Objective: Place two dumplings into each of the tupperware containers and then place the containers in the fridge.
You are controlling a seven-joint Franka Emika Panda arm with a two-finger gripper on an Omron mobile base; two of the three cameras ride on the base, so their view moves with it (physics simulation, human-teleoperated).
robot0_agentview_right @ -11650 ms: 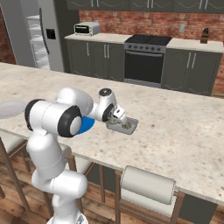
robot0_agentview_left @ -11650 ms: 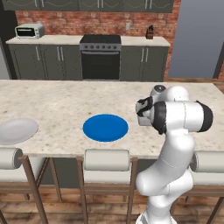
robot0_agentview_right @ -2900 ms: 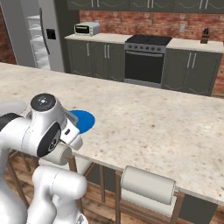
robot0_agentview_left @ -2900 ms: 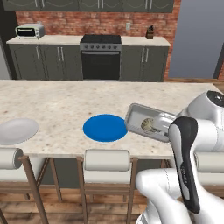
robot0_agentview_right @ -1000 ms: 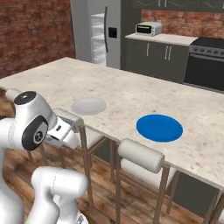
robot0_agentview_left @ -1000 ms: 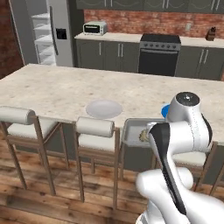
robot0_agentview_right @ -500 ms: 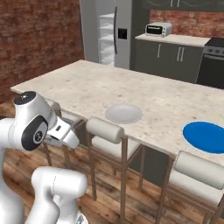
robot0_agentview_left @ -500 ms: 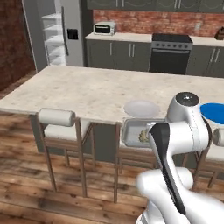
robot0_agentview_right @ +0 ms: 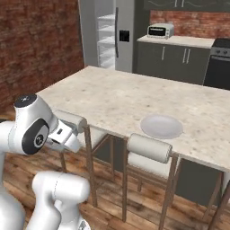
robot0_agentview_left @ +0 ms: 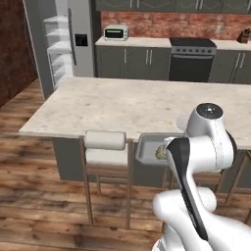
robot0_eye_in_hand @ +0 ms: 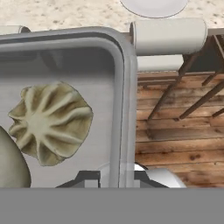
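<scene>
Left base view: container (robot0_agentview_left: 149, 148) carried beside arm, off counter edge; fridge (robot0_agentview_left: 63, 44) far left, door open.

Right base view: plate (robot0_agentview_right: 161, 126) on counter.

Hand view: gripper (robot0_eye_in_hand: 117, 175) pinching container rim, dumpling (robot0_eye_in_hand: 50, 122) inside. Advice: keep level, drive slow.

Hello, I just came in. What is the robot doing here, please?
The robot is carrying a container, with its gripper shut on the rim. A pleated dumpling lies inside, and the edge of a second one shows beside it. The container is held off the counter, above the wooden floor by the stools. The fridge stands open at the far left, its white shelves showing. A white plate sits on the counter.
</scene>
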